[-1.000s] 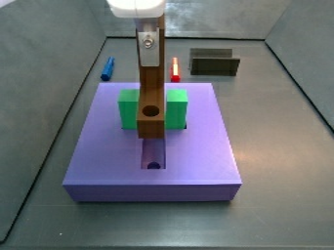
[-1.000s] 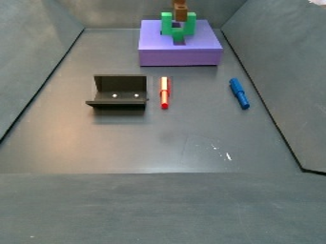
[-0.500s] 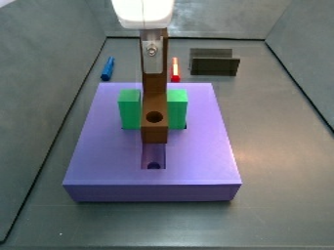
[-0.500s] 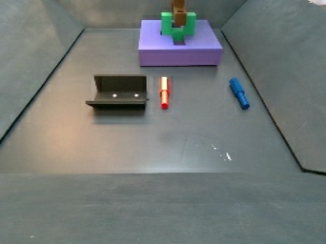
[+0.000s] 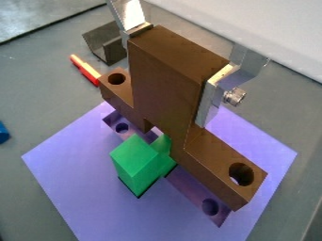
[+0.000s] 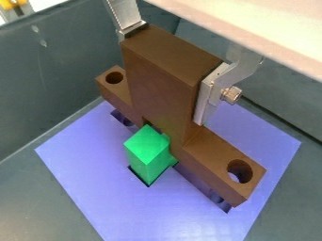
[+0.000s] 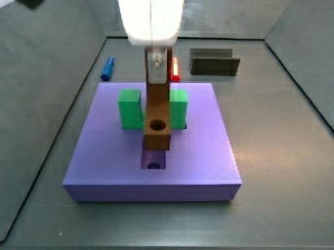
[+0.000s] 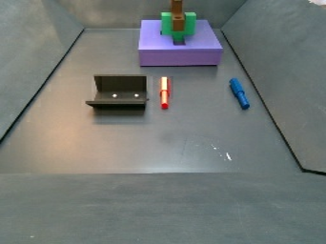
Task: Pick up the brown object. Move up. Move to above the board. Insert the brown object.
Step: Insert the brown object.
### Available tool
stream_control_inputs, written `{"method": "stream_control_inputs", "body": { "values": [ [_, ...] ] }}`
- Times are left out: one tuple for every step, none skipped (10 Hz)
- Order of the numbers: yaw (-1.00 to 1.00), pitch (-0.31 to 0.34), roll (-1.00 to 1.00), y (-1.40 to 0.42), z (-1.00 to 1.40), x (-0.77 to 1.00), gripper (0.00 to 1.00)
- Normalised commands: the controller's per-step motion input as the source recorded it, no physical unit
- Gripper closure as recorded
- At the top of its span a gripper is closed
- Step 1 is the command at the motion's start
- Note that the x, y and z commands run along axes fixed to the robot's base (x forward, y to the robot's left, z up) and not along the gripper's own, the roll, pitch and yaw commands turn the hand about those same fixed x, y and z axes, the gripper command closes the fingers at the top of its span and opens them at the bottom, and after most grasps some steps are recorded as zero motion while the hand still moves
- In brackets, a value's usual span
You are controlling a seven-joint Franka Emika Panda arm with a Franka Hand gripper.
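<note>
My gripper is shut on the brown object, a wood-coloured T-shaped piece held with its long bar level at the bottom. The bar is still above the groove of the purple-blue board, between the arms of the green block. In both wrist views the silver fingers clamp the brown object, whose crosspiece with round holes lies just over the board beside the green block. A side view shows the board far off.
The dark fixture stands on the grey floor. A red stick and a blue stick lie near it. Grey walls ring the floor.
My gripper has come down with the brown object, so the bar has come closer to the board's groove, still above it.
</note>
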Motion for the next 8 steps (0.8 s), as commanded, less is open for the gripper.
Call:
{"method": "stream_control_inputs", "body": {
  "values": [
    [-0.14,0.011,-0.02,0.00,-0.21,0.00,1.00],
    [-0.15,0.000,-0.03,0.00,-0.19,0.00,1.00],
    [-0.16,0.000,-0.06,0.00,-0.11,-0.09,1.00],
    [-0.13,0.000,-0.06,0.00,-0.13,0.00,1.00],
    [-0.10,0.000,-0.06,0.00,-0.11,0.00,1.00],
    [-0.07,0.000,-0.06,0.00,-0.13,0.00,1.00],
    [-0.03,0.001,-0.06,0.00,-0.14,0.07,1.00],
    [-0.01,0.000,-0.03,0.00,-0.21,0.03,1.00]
  ]
}}
